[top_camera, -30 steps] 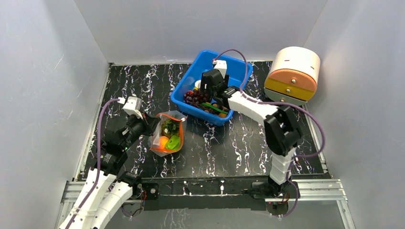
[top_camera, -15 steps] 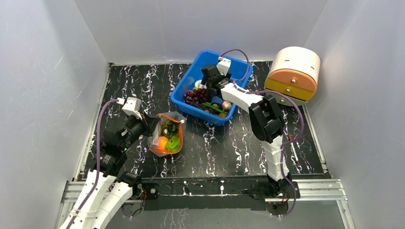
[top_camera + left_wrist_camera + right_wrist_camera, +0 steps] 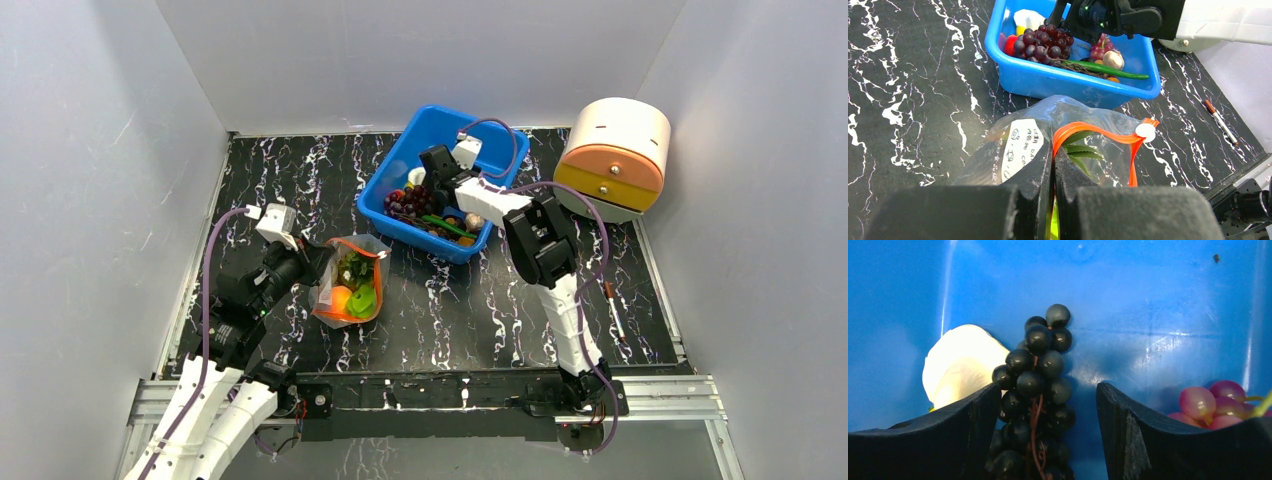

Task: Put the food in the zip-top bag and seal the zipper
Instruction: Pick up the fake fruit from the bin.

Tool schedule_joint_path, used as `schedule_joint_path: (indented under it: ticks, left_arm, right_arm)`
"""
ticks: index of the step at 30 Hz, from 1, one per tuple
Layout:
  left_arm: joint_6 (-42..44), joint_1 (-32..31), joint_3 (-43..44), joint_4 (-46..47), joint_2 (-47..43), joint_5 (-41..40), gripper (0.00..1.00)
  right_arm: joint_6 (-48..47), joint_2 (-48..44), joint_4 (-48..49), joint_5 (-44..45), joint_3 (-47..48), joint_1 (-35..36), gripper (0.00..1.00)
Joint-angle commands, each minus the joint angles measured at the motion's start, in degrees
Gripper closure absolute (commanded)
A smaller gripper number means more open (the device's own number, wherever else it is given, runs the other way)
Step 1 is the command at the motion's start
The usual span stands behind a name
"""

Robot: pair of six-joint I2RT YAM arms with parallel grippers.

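Between the wide-apart jaws of the right gripper, down in the blue bin, sits the dark grape bunch, unclamped; the left gripper is pinched together on the zip-top bag at its mouth edge.

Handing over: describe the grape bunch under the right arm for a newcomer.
Find the blue bin. Inside it, between the right gripper's open jaws, lies the dark grape bunch. It is near-black, unlike the pink grapes and white piece beside it.

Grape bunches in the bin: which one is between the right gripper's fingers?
The dark purple bunch, beside the white piece; the pink bunch sits outside that gap.
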Motion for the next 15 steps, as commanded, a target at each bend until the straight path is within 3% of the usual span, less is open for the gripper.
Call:
schedule_joint_path:
  ticks: [1, 15]
  left_arm:
    - [0.62, -0.21, 0.16, 1.80, -0.70, 0.21, 1.00]
    - [0.80, -0.29, 0.21, 1.62, -0.68, -0.34, 1.00]
  right_arm:
    - [0.73, 1.72, 2.31, -1.98, 3.63, -1.31, 0.36]
    - [-5.72, 3.52, 6.37, -5.50, 3.28, -2.67, 0.65]
